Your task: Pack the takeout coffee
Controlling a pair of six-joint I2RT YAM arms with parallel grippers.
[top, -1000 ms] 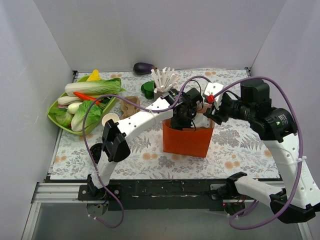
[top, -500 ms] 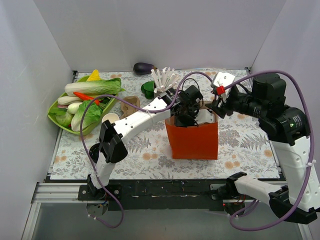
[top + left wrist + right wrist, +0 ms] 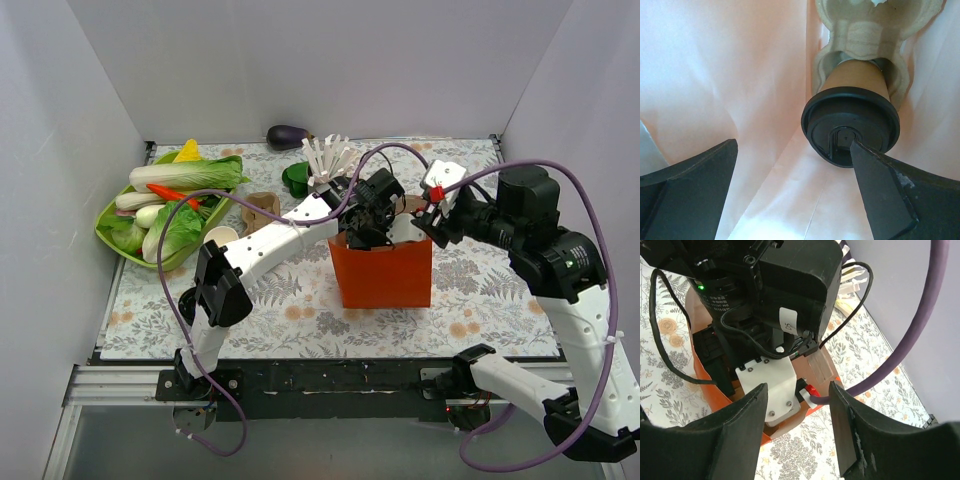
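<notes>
Two arms meet at one upright orange paper bag (image 3: pixel 385 275) on the floral table cover (image 3: pixel 300 300) in the top view. The left gripper (image 3: pixel 370 235) reaches down into the bag's mouth and the right gripper (image 3: pixel 432 222) sits at its right rim; finger spacing is unreadable from here. Also present: green plastic tray (image 3: pixel 103 232) of leafy vegetables, far left; grey cup of white sticks (image 3: pixel 328 160), behind the bag. Left wrist view: small brown kraft-paper cup with round black plastic lid (image 3: pixel 850 120), inside the bag, seated in a pale moulded-pulp holder (image 3: pixel 875 30), lid toward the camera. The left fingers (image 3: pixel 690 190) are spread wide, nothing between them; one overlaps the lid's edge in the view, contact indeterminate. Right wrist view: right fingers (image 3: pixel 735 440) parted, gripping nothing, with the left arm's black wrist housing (image 3: pixel 785 280) and the bag's rim seen between them.
</notes>
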